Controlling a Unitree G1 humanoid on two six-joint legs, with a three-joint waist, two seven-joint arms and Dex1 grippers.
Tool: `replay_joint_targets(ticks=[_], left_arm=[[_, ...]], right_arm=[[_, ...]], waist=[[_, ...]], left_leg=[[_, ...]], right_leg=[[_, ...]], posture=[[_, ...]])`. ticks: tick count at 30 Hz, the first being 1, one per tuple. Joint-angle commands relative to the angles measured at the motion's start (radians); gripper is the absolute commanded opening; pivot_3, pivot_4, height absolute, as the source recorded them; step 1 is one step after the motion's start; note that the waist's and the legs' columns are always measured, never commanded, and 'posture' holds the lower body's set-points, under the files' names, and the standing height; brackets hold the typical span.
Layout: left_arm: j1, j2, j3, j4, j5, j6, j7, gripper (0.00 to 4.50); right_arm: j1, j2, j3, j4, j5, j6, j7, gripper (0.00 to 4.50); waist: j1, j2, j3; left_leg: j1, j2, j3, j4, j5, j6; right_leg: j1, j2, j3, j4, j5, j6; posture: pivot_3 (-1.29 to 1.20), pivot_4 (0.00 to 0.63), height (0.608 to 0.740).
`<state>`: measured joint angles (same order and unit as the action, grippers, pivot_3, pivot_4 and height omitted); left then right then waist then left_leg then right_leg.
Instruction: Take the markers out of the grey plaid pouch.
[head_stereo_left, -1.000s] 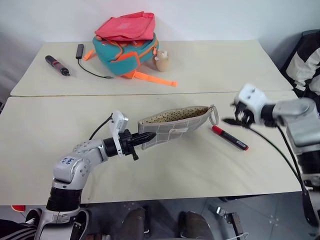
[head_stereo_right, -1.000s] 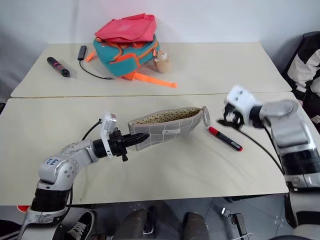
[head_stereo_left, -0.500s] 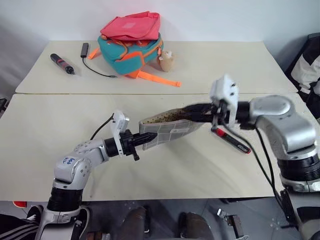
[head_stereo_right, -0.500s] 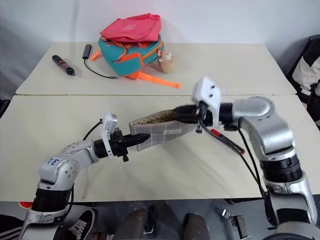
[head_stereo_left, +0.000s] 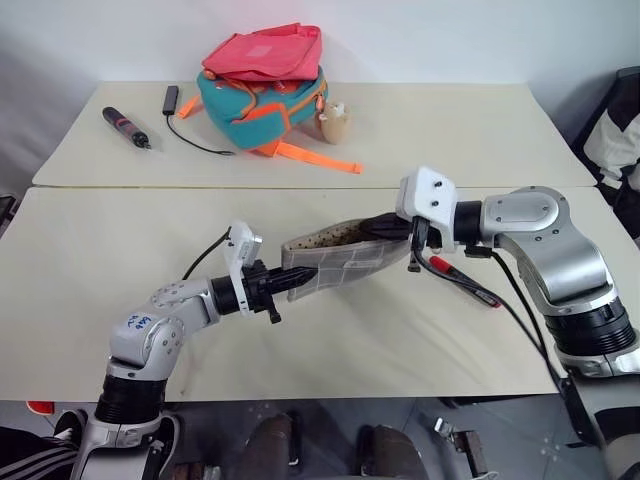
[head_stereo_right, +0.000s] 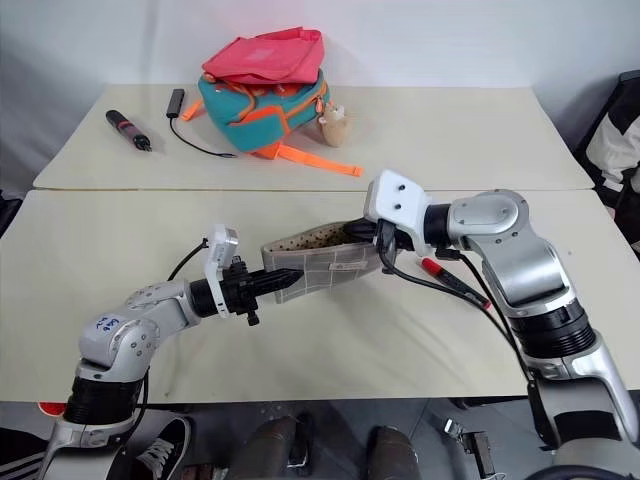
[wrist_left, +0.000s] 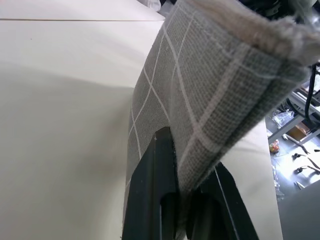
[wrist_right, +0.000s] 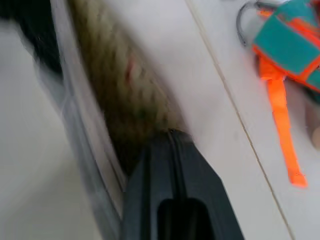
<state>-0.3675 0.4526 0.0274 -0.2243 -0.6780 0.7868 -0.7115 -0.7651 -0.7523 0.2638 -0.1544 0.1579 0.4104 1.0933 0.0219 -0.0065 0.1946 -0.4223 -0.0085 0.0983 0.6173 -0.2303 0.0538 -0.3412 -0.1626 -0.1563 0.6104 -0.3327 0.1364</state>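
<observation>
In the middle of the near table (head_stereo_left: 120, 240), the grey plaid pouch (head_stereo_left: 345, 262) is held up off the surface, open edge facing up so you can see the cream dotted lining. The left gripper (head_stereo_left: 300, 279) has its two black fingers pinched tight on the pouch's left end. The right gripper (head_stereo_left: 385, 226) comes in from the right with its tips pushed into the open mouth at the pouch's right end, fingers pressed together; can't tell if there's anything between them in there. The red marker (head_stereo_left: 462, 281) lies on the table just right of the pouch, partly behind the right arm's cable. I can't spot the green one. On the far table sits a teal and orange backpack (head_stereo_left: 262, 100) with a pink bag (head_stereo_left: 265, 52) on top, and a dark pen-like tool (head_stereo_left: 126, 127) plus a black cable (head_stereo_left: 190, 138) off to the left of it.

The right eye view shows the same layout, with the pouch (head_stereo_right: 322, 262) strung between both grippers.

Left wrist view: the fingers (wrist_left: 150, 195) are clamped on the corner of the grey fabric (wrist_left: 210, 90), white grid lines really clear, table underneath.

Right wrist view: pretty blurry, but the closed fingers (wrist_right: 172, 185) are poking at the dotted lining (wrist_right: 125, 85), and the backpack's orange strap (wrist_right: 282, 125) shows further off on the far table.
</observation>
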Motion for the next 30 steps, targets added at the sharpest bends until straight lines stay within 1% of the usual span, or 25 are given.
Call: replay_joint_targets(ticks=[1,4,7,10,13,15,18,21,26,30], left_arm=[[-0.016,0.002,-0.002,-0.042,-0.006,-0.015,-0.011,0.0],[-0.021,0.0,-0.007,-0.038,-0.006,-0.015,-0.013,0.0],[-0.019,-0.007,-0.014,-0.037,-0.014,-0.008,-0.016,0.0],[-0.016,-0.013,-0.018,-0.033,-0.02,-0.003,-0.019,0.0],[-0.013,-0.016,-0.021,-0.032,-0.019,0.0,-0.02,0.0],[-0.011,-0.024,-0.014,-0.033,-0.034,0.012,-0.016,0.0],[-0.009,-0.029,-0.007,-0.035,-0.044,0.027,-0.011,0.0],[-0.01,-0.03,-0.003,-0.038,-0.043,0.03,-0.014,0.0],[-0.01,-0.03,-0.001,-0.04,-0.041,0.03,-0.016,0.0],[-0.007,-0.031,-0.004,-0.043,-0.04,0.033,-0.02,0.0]], right_arm=[[-0.004,-0.029,0.05,0.002,-0.066,-0.067,0.048,0.03],[-0.013,-0.032,0.072,0.024,-0.103,-0.094,0.067,0.03],[-0.073,0.017,0.142,0.071,-0.187,-0.153,0.063,0.03],[-0.116,0.074,0.174,0.105,-0.222,-0.14,0.057,0.03],[-0.13,0.085,0.211,0.133,-0.281,-0.138,0.069,0.03],[-0.155,0.122,0.222,0.162,-0.3,-0.14,0.053,0.03],[-0.162,0.132,0.23,0.173,-0.317,-0.13,0.078,0.03],[-0.157,0.127,0.243,0.172,-0.33,-0.1,0.116,0.58],[-0.15,0.135,0.242,0.182,-0.374,-0.142,0.091,2.24],[-0.154,0.157,0.238,0.215,-0.396,-0.189,0.06,2.24]], waist=[[-0.001,0.0,0.0],[-0.001,0.0,0.0],[-0.004,0.0,0.0],[-0.014,0.0,0.0],[-0.018,0.0,0.0],[-0.02,0.0,0.0],[-0.024,0.0,0.0],[-0.024,0.0,0.0],[-0.025,0.0,0.0],[-0.025,0.0,0.0]], left_leg=[[0.0,0.0,0.0,0.0,0.0,0.0],[0.0,0.0,0.0,0.0,0.0,0.0],[0.0,0.0,0.0,0.0,0.0,0.0],[0.0,0.001,0.0,0.0,0.0,-0.001],[0.0,0.001,-0.001,0.0,0.001,-0.001],[0.0,0.0,-0.001,0.0,0.001,-0.001],[0.0,0.0,-0.001,0.001,0.001,-0.001],[0.0,0.001,-0.001,0.001,0.001,-0.001],[0.0,0.001,-0.001,0.001,0.001,-0.001],[0.0,0.001,-0.001,0.0,0.001,-0.001]], right_leg=[[0.0,0.0,0.0,0.0,0.0,0.0],[0.0,0.0,0.0,0.0,0.0,0.0],[0.0,0.0,0.0,0.0,0.0,0.0],[0.0,0.001,0.0,0.001,0.0,0.0],[0.0,0.001,0.0,0.001,0.0,0.0],[0.001,0.001,-0.001,0.0,0.0,0.0],[0.001,0.001,0.0,0.001,0.0,0.0],[0.001,0.001,0.0,0.001,0.0,0.0],[0.0,0.001,0.0,0.001,0.0,0.0],[0.0,0.001,0.0,0.001,0.0,0.0]], posture=[[0.0,0.15,0.74],[0.0,0.15,0.74],[0.0,0.15,0.74],[0.0,0.15,0.74],[0.0,0.15,0.74],[0.0,0.15,0.74],[0.0,0.15,0.74],[0.0,0.15,0.74],[0.0,0.15,0.74],[0.0,0.15,0.74]])
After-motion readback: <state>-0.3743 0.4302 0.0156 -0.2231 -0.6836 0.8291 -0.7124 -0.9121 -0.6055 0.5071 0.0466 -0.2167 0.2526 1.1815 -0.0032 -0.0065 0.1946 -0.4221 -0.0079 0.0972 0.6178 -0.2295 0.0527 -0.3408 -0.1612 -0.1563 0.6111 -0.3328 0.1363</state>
